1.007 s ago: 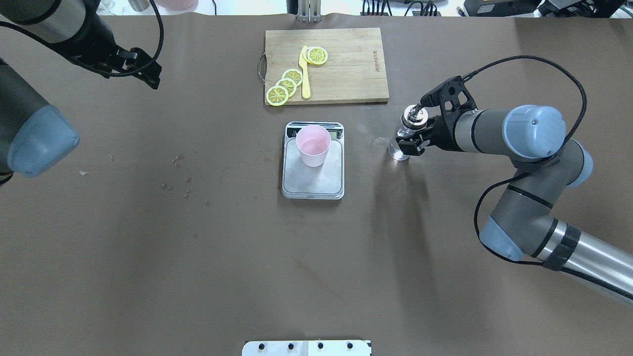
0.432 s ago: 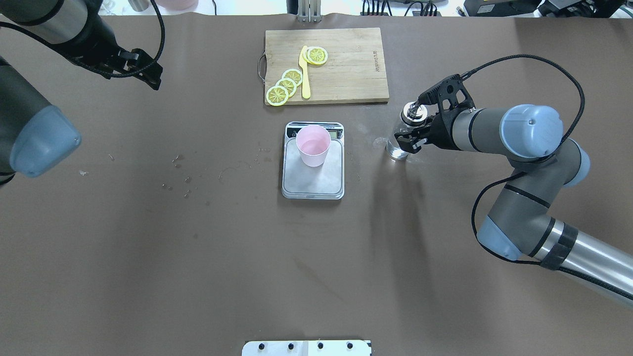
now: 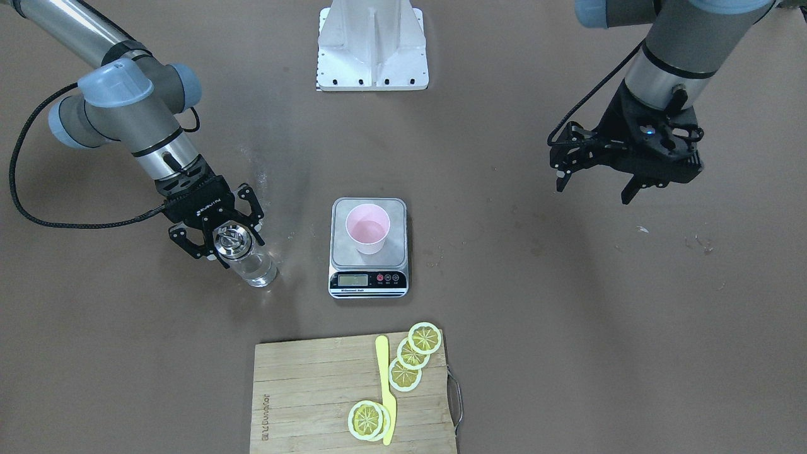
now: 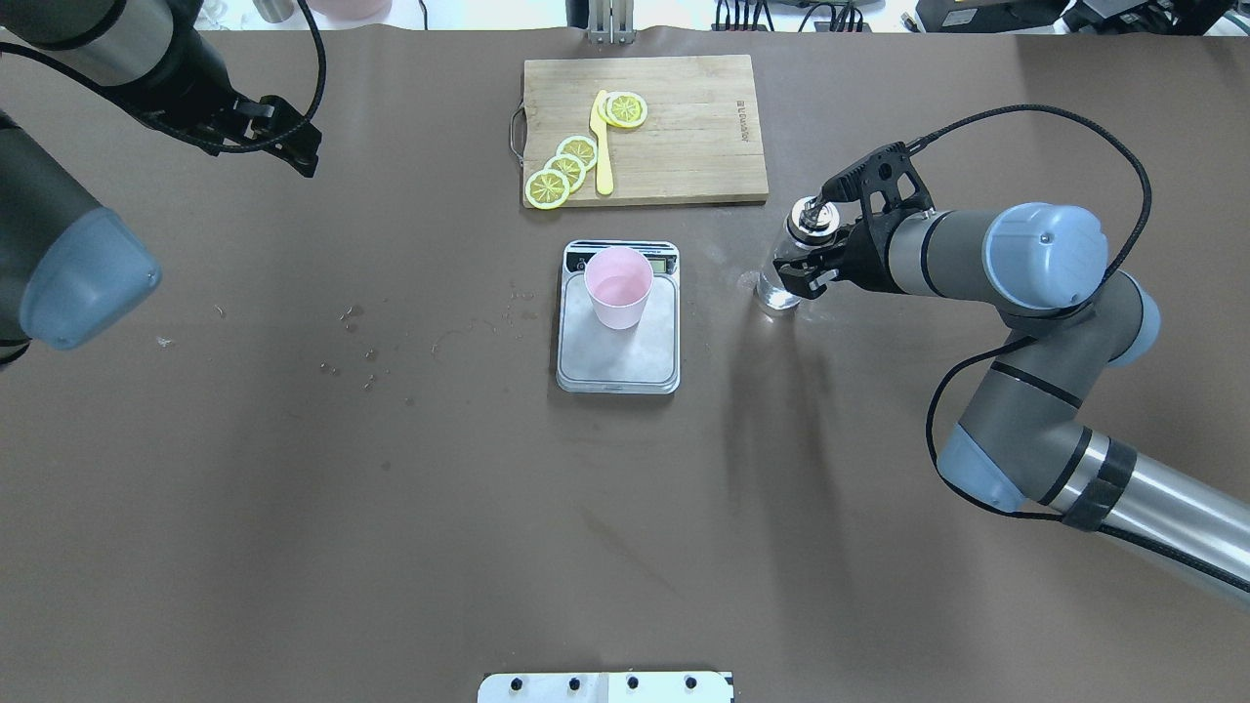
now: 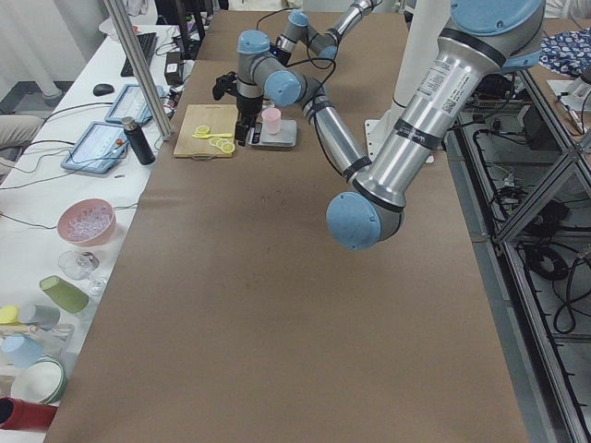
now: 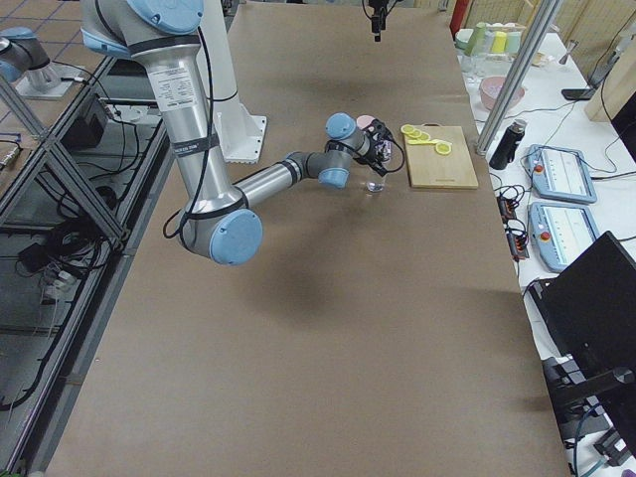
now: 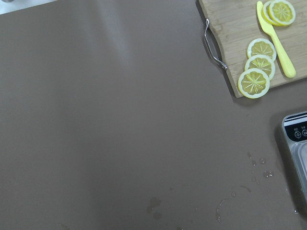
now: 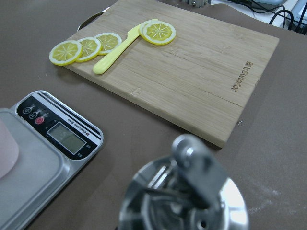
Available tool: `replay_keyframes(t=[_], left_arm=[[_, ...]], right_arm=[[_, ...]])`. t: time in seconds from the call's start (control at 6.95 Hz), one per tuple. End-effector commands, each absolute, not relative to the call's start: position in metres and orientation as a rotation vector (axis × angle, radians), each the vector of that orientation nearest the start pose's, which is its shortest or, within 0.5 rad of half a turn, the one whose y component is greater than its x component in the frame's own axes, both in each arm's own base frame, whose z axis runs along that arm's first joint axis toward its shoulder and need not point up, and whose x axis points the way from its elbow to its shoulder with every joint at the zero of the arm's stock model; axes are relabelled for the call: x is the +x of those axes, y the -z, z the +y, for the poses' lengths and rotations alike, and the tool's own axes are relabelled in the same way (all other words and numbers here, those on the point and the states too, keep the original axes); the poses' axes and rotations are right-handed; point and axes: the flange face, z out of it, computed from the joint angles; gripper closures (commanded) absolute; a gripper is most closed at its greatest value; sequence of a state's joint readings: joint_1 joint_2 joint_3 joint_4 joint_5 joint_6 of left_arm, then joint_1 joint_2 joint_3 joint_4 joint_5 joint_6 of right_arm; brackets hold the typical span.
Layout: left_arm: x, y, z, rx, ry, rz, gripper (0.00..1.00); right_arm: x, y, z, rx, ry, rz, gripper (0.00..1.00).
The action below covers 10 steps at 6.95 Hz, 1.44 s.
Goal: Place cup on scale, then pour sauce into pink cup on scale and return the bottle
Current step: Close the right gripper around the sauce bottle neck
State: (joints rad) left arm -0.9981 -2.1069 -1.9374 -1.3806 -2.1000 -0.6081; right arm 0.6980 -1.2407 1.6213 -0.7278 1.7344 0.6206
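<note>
Two grippers, one load. Right gripper (image 3: pixel 222 244): jaws clenched on the neck of the glass bottle (image 3: pixel 255 270), just under its metal pour-spout cap (image 8: pixel 187 191). The bottle is roughly upright, on the robot's right of the scale (image 4: pixel 625 366), near it but not touching. Change over the last second: gripper and bottle have shifted together, slightly toward the scale and the far side of the table (image 4: pixel 488 537). This suggests the grasp is carrying the bottle, though whether its base has cleared the tabletop cannot be told. Sauce: colourless, level not readable. Pink cup (image 4: pixel 618 286): upright on the scale's steel platform, at the display end, so the placing step is done. Cup contents and LCD (image 8: pixel 66 138) digits are illegible. Judgement: transport toward the pour appears to be starting, with pouring and bottle return outstanding. Left gripper (image 3: pixel 594 189): fingers spread, holding nothing, raised well apart on the robot's left. Beyond the scale: wooden cutting board (image 4: pixel 684 127) bearing lemon slices (image 4: pixel 566 171) and a yellow knife (image 4: pixel 603 146).
</note>
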Motion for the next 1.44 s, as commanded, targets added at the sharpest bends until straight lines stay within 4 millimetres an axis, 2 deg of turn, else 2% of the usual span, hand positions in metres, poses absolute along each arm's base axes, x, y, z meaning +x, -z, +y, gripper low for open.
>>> replay_keyframes(t=[0.0,0.14,0.72,1.01,1.3], left_arm=[[0.251,-0.22,-0.542,0.296,-0.155,0.807,0.03],[0.25,-0.22,-0.542,0.297,-0.156,0.808,0.03],[0.25,-0.219,-0.542,0.298,-0.155,0.809,0.03],[0.248,-0.218,-0.542,0.302,-0.154,0.809,0.03],[0.248,-0.219,-0.542,0.299,-0.153,0.808,0.03]], right_arm=[[-0.406,-0.356,-0.494,0.801,0.302,-0.943,0.87],[-0.407,-0.353,-0.495,0.8,0.295,-0.949,1.0],[-0.419,-0.34,-0.499,0.856,0.26,-0.916,1.0],[-0.428,-0.342,-0.498,0.811,0.277,-0.867,1.0],[-0.431,-0.311,-0.501,0.739,0.29,-0.799,1.0]])
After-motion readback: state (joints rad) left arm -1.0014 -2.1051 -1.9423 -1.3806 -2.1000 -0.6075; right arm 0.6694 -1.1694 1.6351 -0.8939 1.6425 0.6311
